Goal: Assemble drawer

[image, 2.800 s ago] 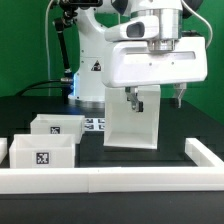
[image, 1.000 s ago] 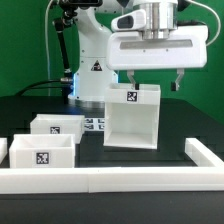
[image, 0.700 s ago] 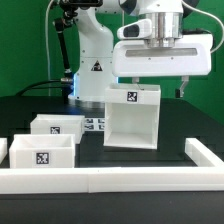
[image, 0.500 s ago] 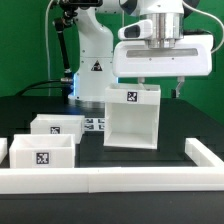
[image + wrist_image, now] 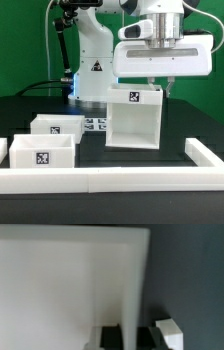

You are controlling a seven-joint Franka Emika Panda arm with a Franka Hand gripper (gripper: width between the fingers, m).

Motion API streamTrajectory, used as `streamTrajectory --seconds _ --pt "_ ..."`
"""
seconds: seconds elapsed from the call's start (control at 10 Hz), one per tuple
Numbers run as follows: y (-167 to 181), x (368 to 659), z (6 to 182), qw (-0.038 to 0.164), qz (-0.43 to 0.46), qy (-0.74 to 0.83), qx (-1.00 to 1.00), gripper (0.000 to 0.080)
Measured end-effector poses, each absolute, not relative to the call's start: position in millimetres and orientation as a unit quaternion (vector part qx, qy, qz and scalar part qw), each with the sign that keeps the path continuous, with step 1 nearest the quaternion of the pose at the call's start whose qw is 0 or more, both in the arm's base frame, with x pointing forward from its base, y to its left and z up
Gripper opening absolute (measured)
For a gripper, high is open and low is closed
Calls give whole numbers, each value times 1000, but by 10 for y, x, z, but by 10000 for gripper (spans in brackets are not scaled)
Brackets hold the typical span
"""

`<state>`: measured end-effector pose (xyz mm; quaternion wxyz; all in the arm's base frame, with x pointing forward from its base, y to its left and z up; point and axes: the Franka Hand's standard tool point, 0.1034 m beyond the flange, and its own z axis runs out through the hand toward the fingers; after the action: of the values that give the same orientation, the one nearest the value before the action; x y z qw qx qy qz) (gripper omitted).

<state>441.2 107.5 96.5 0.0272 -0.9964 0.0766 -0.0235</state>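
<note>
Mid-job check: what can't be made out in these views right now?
- Exterior view: whether the gripper grips the casing wall; too small.
- Wrist view: casing blurred; gripper cut off by the picture edge.
- Exterior view: marker board partly hidden behind the casing.

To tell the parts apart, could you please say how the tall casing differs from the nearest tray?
The casing is taller and bigger than the nearest tray. The casing opens toward the camera; the tray opens upward. The casing's tag sits near its top edge, the tray's tag on its front wall. Both are white, boxy and tagged.
</note>
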Motion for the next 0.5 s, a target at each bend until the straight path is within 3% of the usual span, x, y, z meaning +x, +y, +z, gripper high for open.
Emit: streamTrajectory --seconds 0.5 --pt "1075 4412 965 27 -24 76 -996 36"
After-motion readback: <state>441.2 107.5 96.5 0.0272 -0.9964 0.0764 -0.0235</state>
